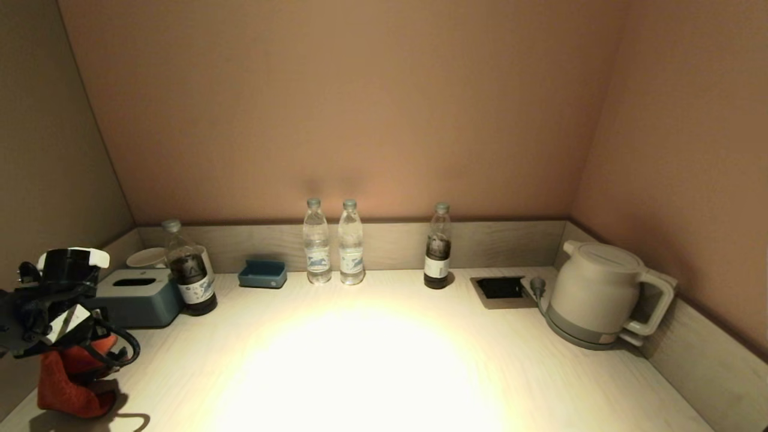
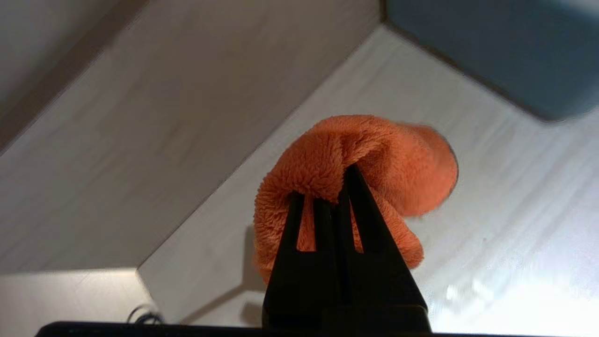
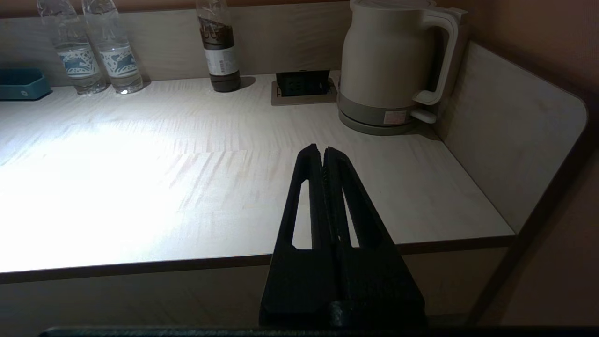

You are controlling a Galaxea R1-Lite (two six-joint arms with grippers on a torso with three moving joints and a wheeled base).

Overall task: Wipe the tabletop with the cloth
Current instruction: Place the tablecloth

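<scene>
The orange fluffy cloth (image 1: 71, 384) hangs bunched from my left gripper (image 1: 84, 360) at the near left corner of the pale wooden tabletop (image 1: 384, 360), its lower edge at or just above the surface. In the left wrist view my left gripper (image 2: 334, 187) is shut on a fold of the cloth (image 2: 402, 164), which drapes round the fingers. My right gripper (image 3: 323, 152) is shut and empty, held before the table's front edge on the right side; it does not show in the head view.
Along the back stand a blue-grey tissue box (image 1: 139, 295), a dark bottle (image 1: 191, 276), a small blue tray (image 1: 262, 273), two water bottles (image 1: 333, 242), another dark bottle (image 1: 438, 247), a socket recess (image 1: 499, 288) and a white kettle (image 1: 600, 294). Low walls close both sides.
</scene>
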